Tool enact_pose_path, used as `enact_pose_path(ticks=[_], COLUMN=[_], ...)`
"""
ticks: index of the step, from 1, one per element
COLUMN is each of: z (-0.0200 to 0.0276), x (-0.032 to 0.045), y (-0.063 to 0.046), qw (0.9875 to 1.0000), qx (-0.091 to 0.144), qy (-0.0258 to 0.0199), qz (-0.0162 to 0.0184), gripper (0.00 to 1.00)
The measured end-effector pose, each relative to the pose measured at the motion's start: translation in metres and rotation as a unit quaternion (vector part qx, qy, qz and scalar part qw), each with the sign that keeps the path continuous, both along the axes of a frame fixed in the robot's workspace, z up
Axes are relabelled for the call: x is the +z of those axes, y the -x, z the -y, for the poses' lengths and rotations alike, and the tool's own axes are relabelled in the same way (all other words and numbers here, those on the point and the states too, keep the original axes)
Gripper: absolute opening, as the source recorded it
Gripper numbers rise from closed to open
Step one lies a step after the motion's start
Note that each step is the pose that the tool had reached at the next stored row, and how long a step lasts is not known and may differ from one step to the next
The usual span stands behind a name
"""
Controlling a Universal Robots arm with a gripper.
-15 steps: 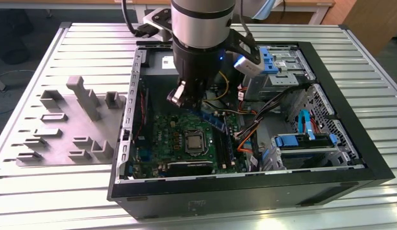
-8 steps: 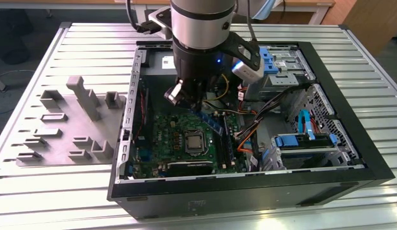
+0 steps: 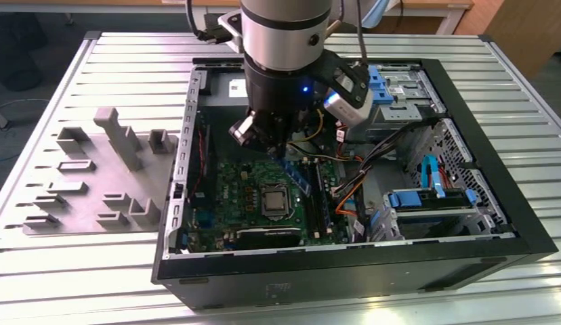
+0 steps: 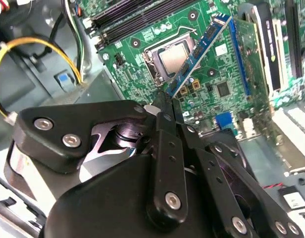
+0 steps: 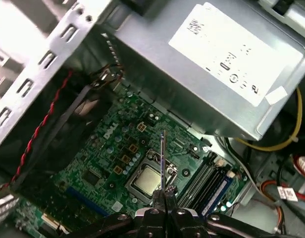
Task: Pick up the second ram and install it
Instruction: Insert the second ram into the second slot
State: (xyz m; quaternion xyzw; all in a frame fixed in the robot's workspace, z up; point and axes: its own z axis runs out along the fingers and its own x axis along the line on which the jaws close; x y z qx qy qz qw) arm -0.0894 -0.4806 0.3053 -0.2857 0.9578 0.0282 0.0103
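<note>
black gripper [image 4: 167, 99] pinches thin blue-black memory stick [image 4: 198, 53] | exterior view: stick at silver CPU's [image 3: 274, 200] 1 o'clock | risk: off-angle entry could jam black slot [image 5: 206, 181]

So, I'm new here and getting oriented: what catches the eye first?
The arm reaching into the open computer case on the table, mid-frame in the exterior view. In the second wrist view its claw pinches the second ram, a blue stick tilted above the motherboard near the processor socket.
</note>
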Motion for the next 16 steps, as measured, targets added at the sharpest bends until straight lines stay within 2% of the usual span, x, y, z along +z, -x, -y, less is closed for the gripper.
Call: enact_pose_path(ticks=[3, 7, 12, 16], z=[0.0, 0.0, 0.0, 0.0], x=[-0.0005, -0.0011, -0.002, -0.0026], y=[0.0, 0.0, 0.0, 0.0], qw=[0.9996, 0.998, 0.9941, 0.9894], qx=[-0.028, -0.063, -0.109, -0.145], qy=[0.0, 0.0, 0.0, 0.0], qz=[0.0, 0.0, 0.0, 0.0], gripper=[0.13, 0.13, 0.13, 0.13])
